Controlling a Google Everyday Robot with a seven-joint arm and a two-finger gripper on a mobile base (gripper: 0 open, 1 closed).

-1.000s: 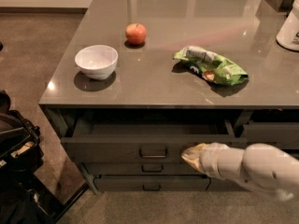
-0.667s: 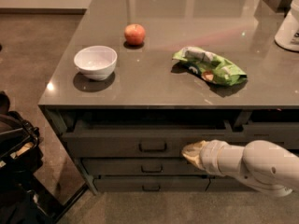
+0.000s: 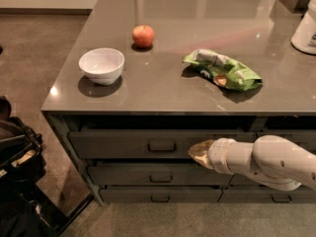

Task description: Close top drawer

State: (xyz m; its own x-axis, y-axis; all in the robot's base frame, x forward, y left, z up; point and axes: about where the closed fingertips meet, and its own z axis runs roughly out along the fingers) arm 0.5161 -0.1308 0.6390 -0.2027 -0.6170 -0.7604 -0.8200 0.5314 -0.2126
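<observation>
camera view, gripper (image 3: 196,153) jaws closed together, empty, tip against top drawer (image 3: 118,143) front, right of handle (image 3: 162,146)

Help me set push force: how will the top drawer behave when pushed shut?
The top drawer looks rigid and flat-fronted, so it should slide rather than flex. It is very wide, and the claw sits right of its handle, so it might skew slightly.

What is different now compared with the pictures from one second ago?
The gripper has pressed further forward, right of the handle, and the top drawer has slid inward with it, so the gap under the countertop is narrower. The white bowl, apple and green bag have not moved.
</observation>
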